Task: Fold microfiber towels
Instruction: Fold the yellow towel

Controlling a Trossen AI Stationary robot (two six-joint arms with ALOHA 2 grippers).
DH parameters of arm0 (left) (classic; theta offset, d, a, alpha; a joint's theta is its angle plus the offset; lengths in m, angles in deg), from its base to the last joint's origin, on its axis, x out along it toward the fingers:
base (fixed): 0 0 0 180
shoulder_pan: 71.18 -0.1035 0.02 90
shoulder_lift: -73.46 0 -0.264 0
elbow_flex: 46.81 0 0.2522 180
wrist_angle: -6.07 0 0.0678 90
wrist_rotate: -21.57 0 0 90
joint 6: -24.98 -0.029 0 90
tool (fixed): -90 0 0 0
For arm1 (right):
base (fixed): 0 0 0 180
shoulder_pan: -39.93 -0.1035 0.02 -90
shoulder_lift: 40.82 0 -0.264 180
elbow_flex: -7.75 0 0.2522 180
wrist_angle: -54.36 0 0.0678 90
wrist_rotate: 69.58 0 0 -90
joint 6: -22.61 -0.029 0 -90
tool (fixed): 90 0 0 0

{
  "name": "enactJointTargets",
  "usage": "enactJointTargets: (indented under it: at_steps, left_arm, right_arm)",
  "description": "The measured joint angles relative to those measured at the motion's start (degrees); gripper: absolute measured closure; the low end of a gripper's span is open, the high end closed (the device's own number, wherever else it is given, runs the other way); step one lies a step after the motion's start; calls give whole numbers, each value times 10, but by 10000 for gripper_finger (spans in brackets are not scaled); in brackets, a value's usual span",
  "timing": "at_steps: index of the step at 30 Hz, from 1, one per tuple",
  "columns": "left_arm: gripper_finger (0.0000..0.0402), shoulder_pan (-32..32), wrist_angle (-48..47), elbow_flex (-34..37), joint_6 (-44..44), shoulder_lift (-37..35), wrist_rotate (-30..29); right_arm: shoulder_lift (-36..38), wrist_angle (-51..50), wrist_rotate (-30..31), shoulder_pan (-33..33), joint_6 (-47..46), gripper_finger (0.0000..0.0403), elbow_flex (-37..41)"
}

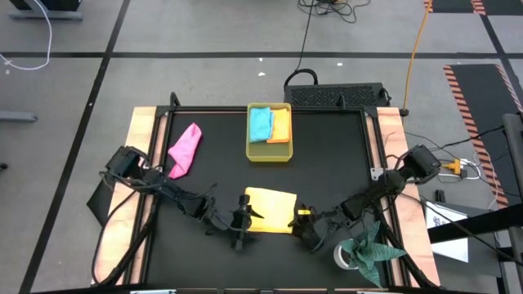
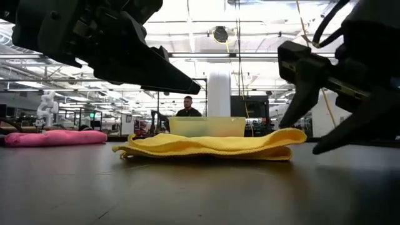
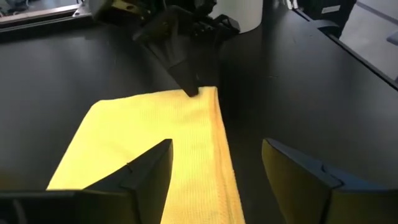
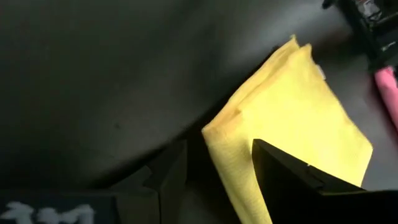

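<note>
The yellow towel [image 1: 270,209] lies folded flat on the black bench [image 1: 327,155], near its front edge, between the two arms. The left pincer [image 1: 242,219] stands at the towel's left front corner with its fingers spread and nothing between them; the right pincer [image 1: 304,222] stands at the right edge, likewise spread and empty. The cloth appears light, soft and limp: it will likely sag and unfold if lifted by a single layer, so a hold should pinch all layers together at a corner or along the folded edge. The pink towel [image 1: 185,149] lies crumpled well apart at the left rear. The blue towel [image 1: 261,123] and orange towel [image 1: 281,125] rest inside the yellow tray [image 1: 269,154] behind the yellow towel. A green-leaved plant in a white pot sits at the right front corner, near the right arm's path.
</note>
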Motion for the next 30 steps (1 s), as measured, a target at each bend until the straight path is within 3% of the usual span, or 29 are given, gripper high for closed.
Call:
enactJointTargets:
  at_steps: [4, 9, 12, 19, 24, 30]
  left_arm:
    - [149, 0, 6, 0, -37, 0, -12]
    - [149, 12, 39, 0, -144, 8, -55]
    - [149, 15, 53, 0, -160, 9, -62]
    - [149, 6, 56, 0, -142, 9, -82]
    - [149, -20, 60, 0, -100, 9, -85]
    - [149, -45, 65, 0, -82, 10, -45]
  right_arm:
    - [-8, 30, 0, 5, 8, 263, 0]
    - [-10, 33, 2, 17, 8, 354, 0]
    - [-6, 49, 8, 17, 8, 394, 0]
    - [20, 133, 155, 21, -7, 393, 0]
    - [24, 174, 165, 31, -31, 399, 0]
    - [24, 186, 182, 48, -63, 401, 0]
